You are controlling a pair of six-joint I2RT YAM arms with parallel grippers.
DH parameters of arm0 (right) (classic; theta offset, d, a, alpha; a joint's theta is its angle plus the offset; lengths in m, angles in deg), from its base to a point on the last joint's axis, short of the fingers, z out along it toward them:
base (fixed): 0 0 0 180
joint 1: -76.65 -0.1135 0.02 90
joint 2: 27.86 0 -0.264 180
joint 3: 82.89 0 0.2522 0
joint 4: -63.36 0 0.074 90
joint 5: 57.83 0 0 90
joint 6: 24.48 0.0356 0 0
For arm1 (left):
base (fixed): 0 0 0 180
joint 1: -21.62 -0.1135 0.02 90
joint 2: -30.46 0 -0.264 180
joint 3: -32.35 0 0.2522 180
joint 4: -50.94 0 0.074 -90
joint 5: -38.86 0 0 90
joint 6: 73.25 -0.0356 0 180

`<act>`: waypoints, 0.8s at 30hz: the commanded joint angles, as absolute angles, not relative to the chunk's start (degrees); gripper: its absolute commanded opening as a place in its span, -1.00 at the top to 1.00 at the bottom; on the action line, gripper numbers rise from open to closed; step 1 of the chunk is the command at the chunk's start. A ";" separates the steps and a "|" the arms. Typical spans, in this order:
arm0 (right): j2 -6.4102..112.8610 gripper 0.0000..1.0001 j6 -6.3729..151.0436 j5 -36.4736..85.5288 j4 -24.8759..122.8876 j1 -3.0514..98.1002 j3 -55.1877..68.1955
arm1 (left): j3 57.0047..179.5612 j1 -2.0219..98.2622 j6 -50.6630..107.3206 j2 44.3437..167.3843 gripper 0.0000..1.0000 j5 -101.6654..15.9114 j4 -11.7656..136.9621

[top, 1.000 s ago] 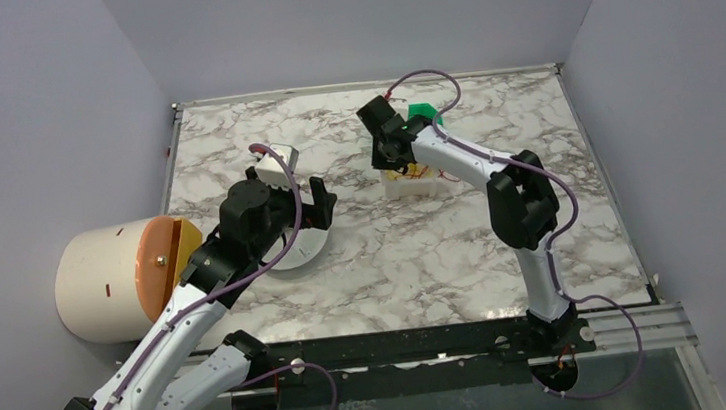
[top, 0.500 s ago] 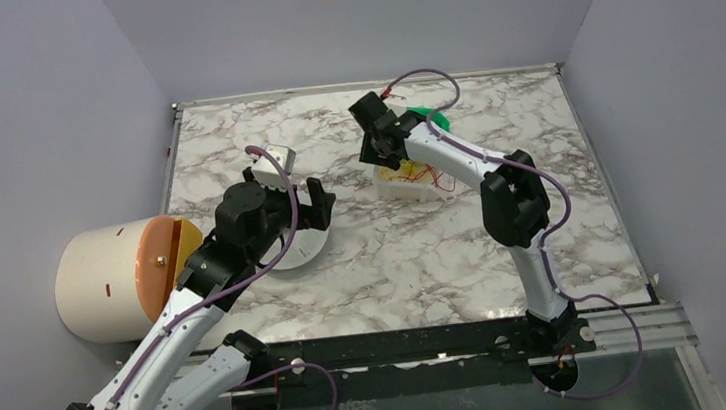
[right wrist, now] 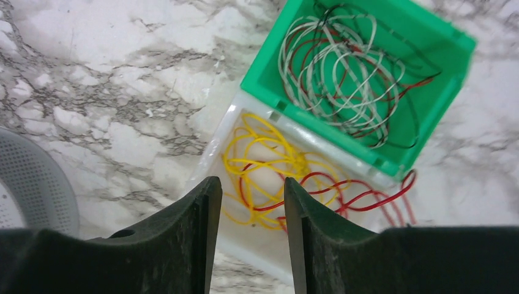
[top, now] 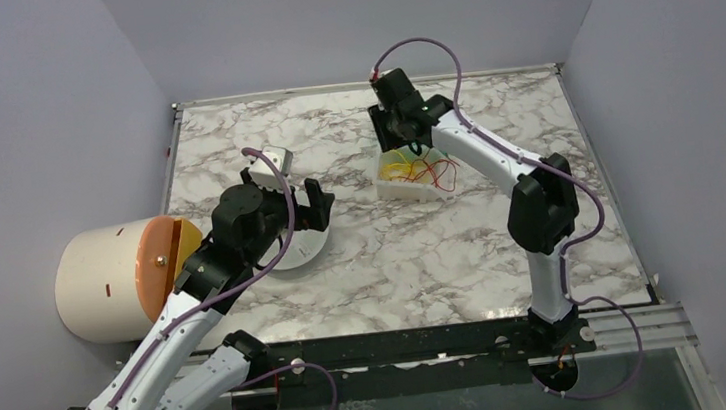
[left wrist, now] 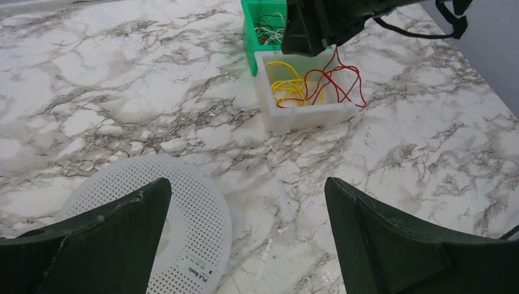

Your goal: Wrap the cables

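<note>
The thin red wire [top: 433, 171] lies loose in a white bin [top: 400, 190], tangled with yellow wire, and its loops spill over the bin's right rim. It also shows in the left wrist view [left wrist: 338, 78] and the right wrist view [right wrist: 367, 199]. My right gripper [top: 401, 145] hangs above the bin's back edge. In its own view the right gripper [right wrist: 248, 193] has its jaws a narrow gap apart with nothing between them; the wire lies below. My left gripper [top: 314, 206] is wide open and empty over a white perforated disc [left wrist: 183, 208].
A green bin [right wrist: 440, 37] with pale grey, black and red wires touches the white bin's back. A large white drum with an orange face [top: 115, 274] lies at the left table edge. A small white camera is mounted on the left gripper.
My right gripper has lifted and shifted right and back, from over the bin's left part to its back edge. More red wire shows across the bin. The left arm has barely moved.
</note>
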State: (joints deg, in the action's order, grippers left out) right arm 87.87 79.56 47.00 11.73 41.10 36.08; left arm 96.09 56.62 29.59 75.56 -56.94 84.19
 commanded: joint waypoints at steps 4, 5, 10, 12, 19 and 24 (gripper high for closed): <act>88.67 0.04 56.62 40.57 9.16 46.18 38.79 | 95.44 56.78 29.23 74.59 -0.98 -55.85 83.77; 88.61 0.03 54.88 40.18 9.62 46.56 38.29 | 95.47 56.78 29.23 74.58 -0.98 -55.87 83.73; 88.03 -0.01 46.74 31.59 12.19 49.96 36.27 | 94.95 56.78 28.97 73.96 -0.98 -55.80 83.77; 89.55 -0.03 45.72 24.66 8.60 51.32 39.38 | 94.87 56.82 28.97 73.94 -0.98 -55.86 83.72; 93.77 -0.19 42.83 15.97 4.87 53.57 42.91 | 94.81 56.79 28.97 73.97 -0.98 -55.91 83.77; 96.63 -0.30 42.56 18.21 5.63 53.63 44.85 | 94.89 56.78 28.97 74.38 -0.98 -55.40 83.74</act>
